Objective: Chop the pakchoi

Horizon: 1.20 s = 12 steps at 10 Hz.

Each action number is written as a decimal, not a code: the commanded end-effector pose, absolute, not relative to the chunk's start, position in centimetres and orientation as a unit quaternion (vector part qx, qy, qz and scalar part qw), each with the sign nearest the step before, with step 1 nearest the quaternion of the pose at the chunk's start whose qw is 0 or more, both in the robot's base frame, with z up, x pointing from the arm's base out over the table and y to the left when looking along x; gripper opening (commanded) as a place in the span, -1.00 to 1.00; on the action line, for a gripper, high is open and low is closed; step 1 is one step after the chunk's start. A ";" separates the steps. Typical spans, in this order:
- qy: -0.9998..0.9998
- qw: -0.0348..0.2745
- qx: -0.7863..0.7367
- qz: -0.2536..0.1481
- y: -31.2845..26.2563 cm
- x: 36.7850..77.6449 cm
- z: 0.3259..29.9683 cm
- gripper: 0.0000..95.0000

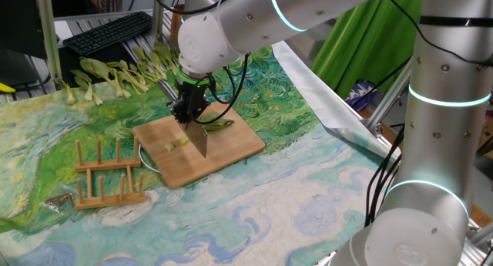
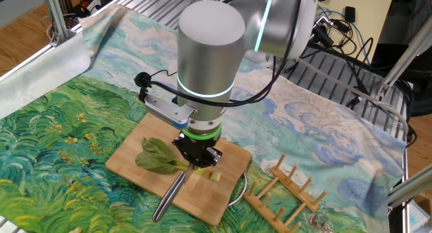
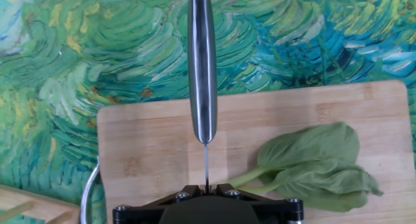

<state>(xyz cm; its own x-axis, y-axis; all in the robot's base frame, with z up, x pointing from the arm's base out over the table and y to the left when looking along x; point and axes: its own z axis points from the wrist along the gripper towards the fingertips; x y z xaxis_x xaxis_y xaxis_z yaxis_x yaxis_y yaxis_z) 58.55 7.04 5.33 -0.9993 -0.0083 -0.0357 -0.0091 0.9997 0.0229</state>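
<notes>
The pakchoi point(image 3: 312, 162) lies on the wooden cutting board point(image 3: 149, 146), its dark leaves to the right of the blade in the hand view. From the other fixed view the leaves point(image 2: 156, 157) lie left of the gripper, with short pale cut pieces point(image 2: 212, 174) to its right. One fixed view shows the leafy part point(image 1: 218, 125) and a cut piece point(image 1: 176, 144) on either side of the knife blade point(image 1: 199, 139). My gripper point(image 3: 207, 188) is shut on the knife, whose steel handle point(image 3: 202, 68) points away from the hand. The blade stands edge-down on the board.
Several whole uncut pakchoi point(image 1: 115, 73) lie at the cloth's far left near a keyboard point(image 1: 108, 31). A wooden rack point(image 1: 108, 173) stands beside the board, seen too as the rack point(image 2: 283, 192) in the other fixed view. A metal loop point(image 3: 88, 191) sticks out under the board.
</notes>
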 end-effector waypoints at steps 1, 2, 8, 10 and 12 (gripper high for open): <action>1.000 0.018 -0.005 0.011 7.0 58.5 5.4 -1.00; 1.000 0.018 -0.005 0.011 7.0 58.5 5.3 -1.00; 1.000 0.025 -0.009 0.011 7.2 58.8 4.1 -1.00; 0.999 0.036 -0.007 0.010 7.5 59.1 2.4 -1.00; 0.999 0.031 -0.005 0.008 7.4 59.1 2.9 -1.00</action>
